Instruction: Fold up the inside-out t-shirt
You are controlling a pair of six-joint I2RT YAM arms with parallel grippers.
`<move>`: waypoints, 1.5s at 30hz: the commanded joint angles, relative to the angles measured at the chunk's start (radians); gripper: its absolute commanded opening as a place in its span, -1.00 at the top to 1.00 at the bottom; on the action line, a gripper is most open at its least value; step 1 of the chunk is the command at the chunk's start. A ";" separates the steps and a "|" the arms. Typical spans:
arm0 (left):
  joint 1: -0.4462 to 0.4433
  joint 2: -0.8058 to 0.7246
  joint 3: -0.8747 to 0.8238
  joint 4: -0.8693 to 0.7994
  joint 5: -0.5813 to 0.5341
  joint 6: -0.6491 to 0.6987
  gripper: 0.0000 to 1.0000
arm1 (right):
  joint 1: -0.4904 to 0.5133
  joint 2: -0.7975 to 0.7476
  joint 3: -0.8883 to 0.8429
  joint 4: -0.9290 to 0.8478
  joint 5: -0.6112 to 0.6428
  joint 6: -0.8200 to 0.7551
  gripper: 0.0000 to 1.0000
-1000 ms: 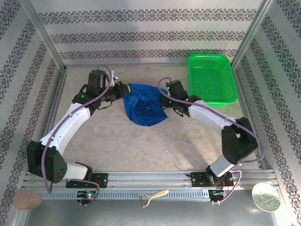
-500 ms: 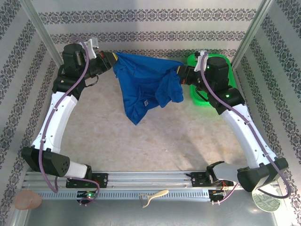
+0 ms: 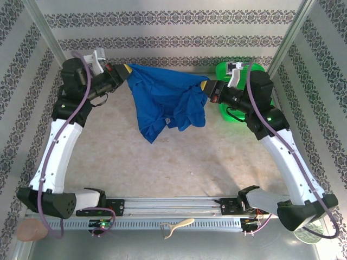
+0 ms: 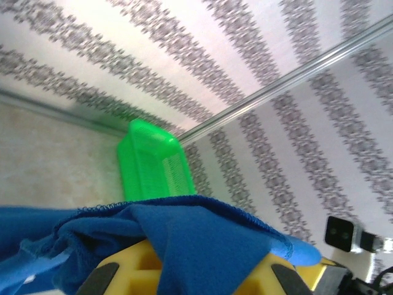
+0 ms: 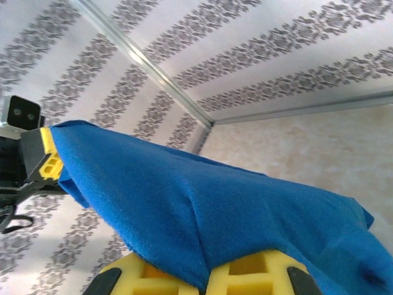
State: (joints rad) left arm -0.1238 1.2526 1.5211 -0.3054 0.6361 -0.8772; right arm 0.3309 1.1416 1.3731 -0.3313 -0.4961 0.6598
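Inside-out t-shirt (image 3: 162, 100): royal blue cloth, strung between the two arms at 12 o'clock of the surface (image 3: 179, 162). Its top edge runs nearly straight from one grip to the other.
Hang: bunched folds drop from that edge. The longest point reaches toward 6 o'clock, left of the middle. Whether its tip touches the surface cannot be told.
Detail: a small white tag sits low on the cloth, and the left wrist view shows a stitched hem (image 4: 233, 209).
Left fingers (image 3: 127, 69): closed tight on the shirt's corner at 11 o'clock. In the wrist view, blue cloth is pinched between the yellow pads (image 4: 123, 270).
Right fingers (image 3: 204, 85): closed tight on the opposite corner at 1 o'clock. Cloth spills over the yellow pads (image 5: 245, 273).
Basket (image 3: 223, 71): green plastic mesh at 1 to 2 o'clock, behind the right arm, apart from the shirt.
Near rail: a pale tool (image 3: 176, 225) lies at 6 o'clock and a peach-coloured piece (image 3: 30, 230) at 7 o'clock.
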 commanded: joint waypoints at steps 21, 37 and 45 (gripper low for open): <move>0.008 0.529 0.039 0.262 0.000 0.015 0.41 | -0.048 0.378 -0.166 0.076 0.345 -0.126 -0.09; 0.024 -0.007 -0.511 -0.228 -0.258 0.269 -0.90 | 0.295 0.188 -0.602 0.007 0.606 -0.111 -0.55; 0.040 -0.274 -0.832 -0.360 -0.380 0.207 -0.99 | 0.295 0.412 -0.520 0.118 0.532 -0.116 -0.56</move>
State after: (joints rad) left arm -0.1020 1.0119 0.7349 -0.5800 0.3290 -0.6552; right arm 0.6247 1.5040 0.8013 -0.2771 0.0521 0.5354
